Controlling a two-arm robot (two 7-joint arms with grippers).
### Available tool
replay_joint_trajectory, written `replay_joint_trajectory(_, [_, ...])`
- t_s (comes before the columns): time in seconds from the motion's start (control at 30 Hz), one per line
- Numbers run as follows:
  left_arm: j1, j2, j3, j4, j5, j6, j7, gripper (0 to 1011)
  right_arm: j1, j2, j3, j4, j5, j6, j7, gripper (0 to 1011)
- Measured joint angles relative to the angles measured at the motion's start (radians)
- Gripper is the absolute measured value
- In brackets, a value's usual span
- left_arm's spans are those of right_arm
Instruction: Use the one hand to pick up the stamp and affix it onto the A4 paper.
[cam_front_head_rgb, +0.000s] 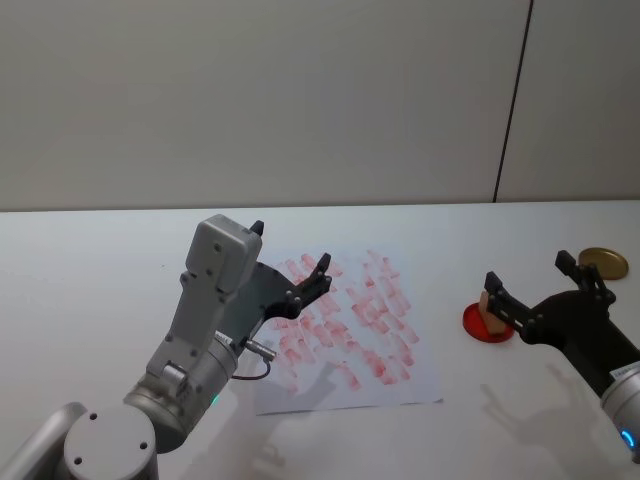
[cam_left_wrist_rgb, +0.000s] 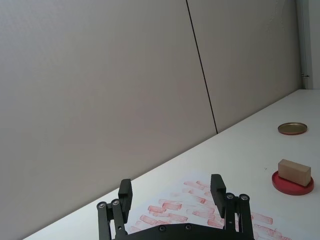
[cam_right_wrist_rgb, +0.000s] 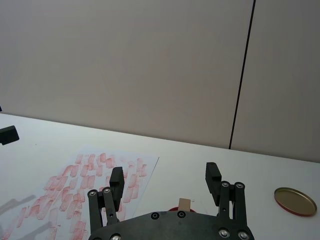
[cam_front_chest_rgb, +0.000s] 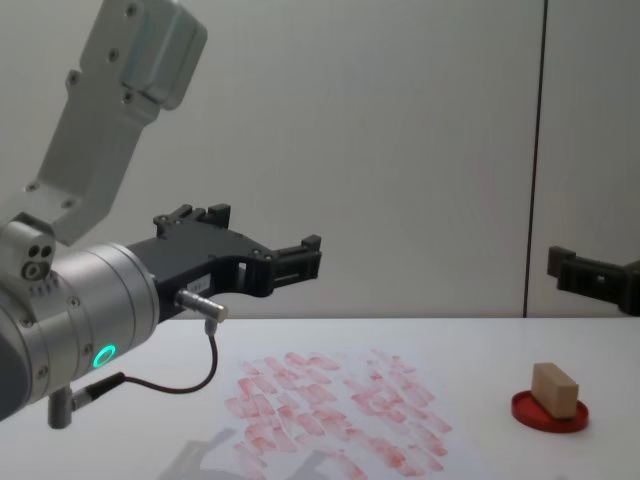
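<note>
Two grippers are raised over a white table (cam_front_head_rgb: 100, 280). The right gripper (cam_front_head_rgb: 528, 272), on the arm with the blue ring, is at the right side of the table with its jaws spread wide and nothing between them. The stamp (cam_front_head_rgb: 490, 308), a tan wooden block, sits on the red round ink pad (cam_front_head_rgb: 478, 326), to the right of the A4 paper (cam_front_head_rgb: 410, 385) and apart from it.

In the head view, one finger of the right gripper overlaps the stamp. The chest view shows the gripper (cam_front_chest_rgb: 590, 275) well above the stamp (cam_front_chest_rgb: 555, 388), so it appears to hang over the block without contact. In the right wrist view, the stamp (cam_right_wrist_rgb: 185, 204) shows between the spread fingers, just past the gripper body.

The left gripper (cam_front_head_rgb: 290, 247), on the arm with the green ring, is held above the left part of the paper, clear of the sheet. Its jaws are also spread and hold nothing.

The paper lies flat at mid-table, covered with rows of red stamp marks. A gold round lid (cam_front_head_rgb: 604, 262) lies flat behind the ink pad, toward the far right edge.
</note>
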Motion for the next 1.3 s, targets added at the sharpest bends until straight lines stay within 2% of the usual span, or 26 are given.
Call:
replay_joint_trajectory(0.93, [0.000, 0.000, 0.000, 0.000, 0.000, 0.000, 0.000, 993, 0.000, -0.003, 0.000, 0.001, -0.002, 0.005, -0.005, 1001])
replay_joint_trajectory(1.2, [0.000, 0.000, 0.000, 0.000, 0.000, 0.000, 0.000, 993, 0.005, -0.025, -0.008, -0.002, -0.009, 0.063, -0.054, 1001])
replay_joint_trajectory(1.3, [0.000, 0.000, 0.000, 0.000, 0.000, 0.000, 0.000, 993, 0.016, -0.044, -0.012, 0.000, -0.009, 0.109, -0.086, 1001])
